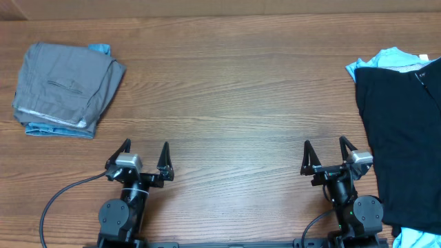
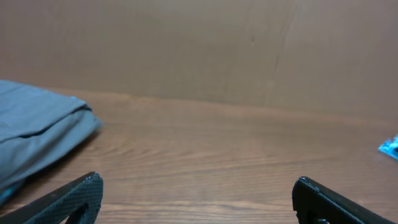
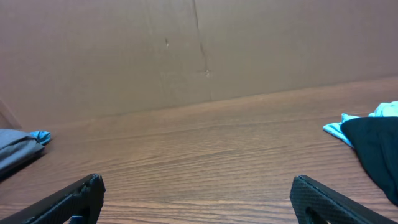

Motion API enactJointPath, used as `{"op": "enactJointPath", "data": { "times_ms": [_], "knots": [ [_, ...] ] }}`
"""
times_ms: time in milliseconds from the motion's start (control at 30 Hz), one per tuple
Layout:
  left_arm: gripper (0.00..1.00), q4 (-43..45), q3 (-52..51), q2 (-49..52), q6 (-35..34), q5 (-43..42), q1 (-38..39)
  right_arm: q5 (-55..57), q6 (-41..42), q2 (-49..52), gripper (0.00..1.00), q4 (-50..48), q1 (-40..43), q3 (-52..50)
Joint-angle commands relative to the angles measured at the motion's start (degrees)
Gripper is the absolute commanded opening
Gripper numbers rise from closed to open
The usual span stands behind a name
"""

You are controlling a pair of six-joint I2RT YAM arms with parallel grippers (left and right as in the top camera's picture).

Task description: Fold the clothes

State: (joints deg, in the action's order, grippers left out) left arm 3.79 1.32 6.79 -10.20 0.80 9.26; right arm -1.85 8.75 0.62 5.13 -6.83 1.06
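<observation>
Folded grey shorts (image 1: 65, 86) lie at the table's far left on top of a light-blue garment (image 1: 58, 129); the shorts also show in the left wrist view (image 2: 34, 134) and the right wrist view (image 3: 15, 152). A black garment (image 1: 403, 131) lies spread at the right edge over a light-blue garment (image 1: 386, 60); both show in the right wrist view, black (image 3: 379, 152) and blue (image 3: 357, 124). My left gripper (image 1: 145, 150) is open and empty near the front edge, also seen in its wrist view (image 2: 198, 193). My right gripper (image 1: 324, 147) is open and empty beside the black garment, also in its wrist view (image 3: 198, 193).
The wooden table (image 1: 234, 89) stretches between the two piles. A brown wall (image 3: 186, 43) stands behind the table's far edge. A black cable (image 1: 52, 203) loops from the left arm's base. A bit of light-blue fabric (image 1: 420, 238) shows at the front right corner.
</observation>
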Motion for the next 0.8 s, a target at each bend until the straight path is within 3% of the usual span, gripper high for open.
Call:
{"op": "enactJointPath", "data": {
  "times_ms": [0,67,767],
  "knots": [
    [1.0,-4.61,-1.07,-3.85,8.55,1.33,-0.79,0.74,0.07,-0.39,1.0,-0.35,0.15,-0.61],
    [1.0,-8.28,-1.07,-5.35,9.86,1.55,-1.53,0.74,0.07,-0.39,1.0,-0.35,0.15,-0.61],
    [1.0,-7.93,-1.05,-6.64,11.1,2.19,-5.99,0.74,0.07,-0.39,1.0,-0.35,0.15,-0.61]
  ]
}}
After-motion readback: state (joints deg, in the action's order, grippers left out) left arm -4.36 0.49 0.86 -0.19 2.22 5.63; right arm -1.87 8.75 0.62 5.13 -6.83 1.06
